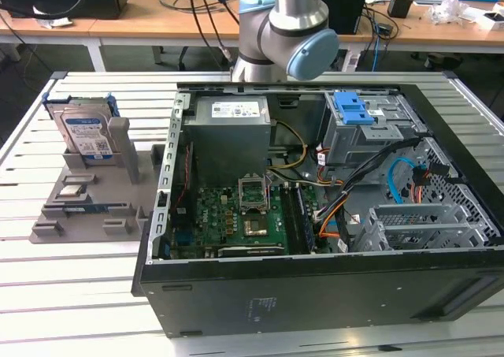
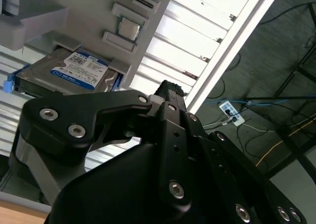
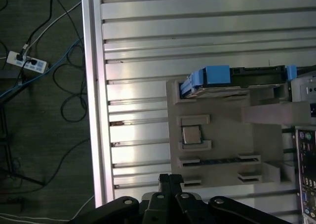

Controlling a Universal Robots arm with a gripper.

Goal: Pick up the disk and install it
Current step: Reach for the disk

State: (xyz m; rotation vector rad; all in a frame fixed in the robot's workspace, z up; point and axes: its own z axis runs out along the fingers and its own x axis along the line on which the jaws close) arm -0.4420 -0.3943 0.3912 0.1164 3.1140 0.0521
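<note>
The disk stands on edge in a slot of the grey holder, near the bench edge on the exterior view's left. We judge that this leaves its broad faces free for grasping. In the first wrist view, the gripper hangs beside the holder, its fingers clenched on nothing. The computer case lies open-side up just beside the holder.

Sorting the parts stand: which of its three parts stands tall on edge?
The disk, blue-framed with a blue-and-white label, stands on edge in the grey stand; the square chip and the long memory stick lie low.
</note>
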